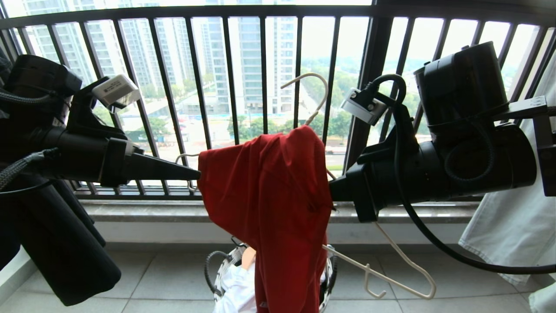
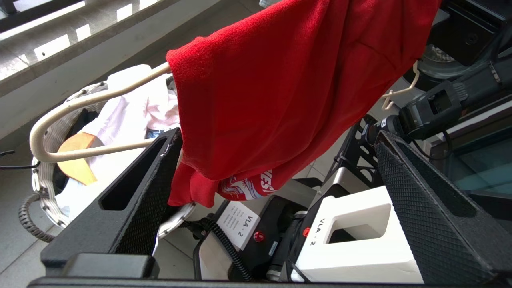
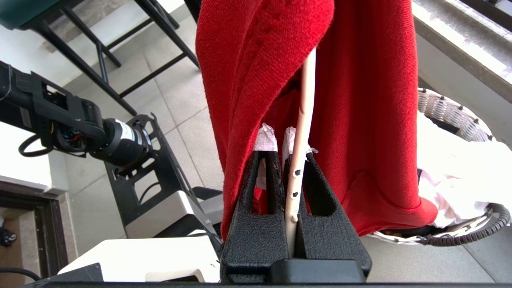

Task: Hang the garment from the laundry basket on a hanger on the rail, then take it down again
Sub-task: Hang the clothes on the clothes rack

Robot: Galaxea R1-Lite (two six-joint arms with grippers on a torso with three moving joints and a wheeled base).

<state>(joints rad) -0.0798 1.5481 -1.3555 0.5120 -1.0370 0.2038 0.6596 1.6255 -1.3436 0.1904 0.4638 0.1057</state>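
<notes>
Head view shows us mid-dressing: red T-shirt half-draped over thin off-white wire hanger at centre frame, right pincer clamped on that hanger, left pincer spread apart at the shirt's edge, hanging on the rail and taking down remaining.

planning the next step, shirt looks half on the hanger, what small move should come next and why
Probably ease the open left hand onto the shirt's edge and tug it along the hanger, whose end pokes out bare on that side. The right hand is shut on the wire, steadying it.

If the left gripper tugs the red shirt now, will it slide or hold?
The garment looks floppy, draped in loose folds, so it will likely stretch and bunch. It may slide along the thin smooth hanger, which only the right gripper clamps.
</notes>
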